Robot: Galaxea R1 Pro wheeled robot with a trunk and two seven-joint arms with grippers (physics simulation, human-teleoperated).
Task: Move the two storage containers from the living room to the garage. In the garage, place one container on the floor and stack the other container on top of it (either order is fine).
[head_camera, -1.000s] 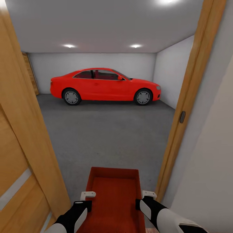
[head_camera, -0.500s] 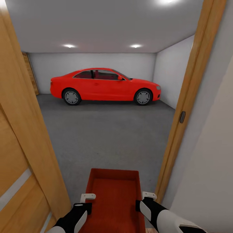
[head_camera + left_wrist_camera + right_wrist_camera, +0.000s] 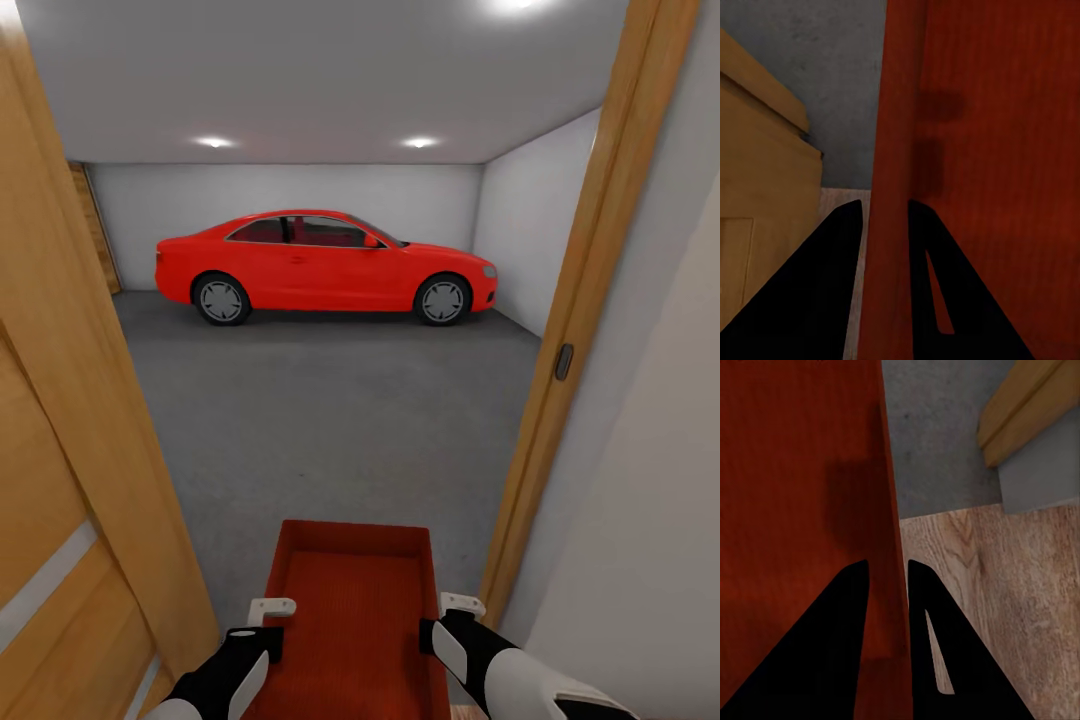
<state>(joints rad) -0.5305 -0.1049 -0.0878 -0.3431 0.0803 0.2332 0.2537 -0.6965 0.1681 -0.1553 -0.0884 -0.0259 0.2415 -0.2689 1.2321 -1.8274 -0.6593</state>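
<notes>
Where the wooden door frame (image 3: 585, 330) opens, the garage floor (image 3: 330, 420) stretches toward a red car (image 3: 325, 262) at 12 o'clock. Nearer, at 6 o'clock, sits the long storage container (image 3: 350, 610) — left end effector (image 3: 272, 607) clamps its left wall, right end effector (image 3: 462, 603) its right wall.

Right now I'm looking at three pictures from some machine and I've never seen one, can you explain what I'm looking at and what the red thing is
This is a simulated two-armed robot on wheels, standing in a doorway. The big picture comes from its head camera, looking forward and down. Ahead is the garage, with a grey concrete floor and a parked red car; a wooden door frame stands at either side.

The red thing is a long, shallow storage container, carried lengthwise between both arms. The left gripper clamps its left wall, and the right gripper its right wall.

The two small pictures come from cameras at the wrists, looking along the black fingers. Each shows one container wall pinched between two fingers, above where light wood planks meet the concrete.
</notes>
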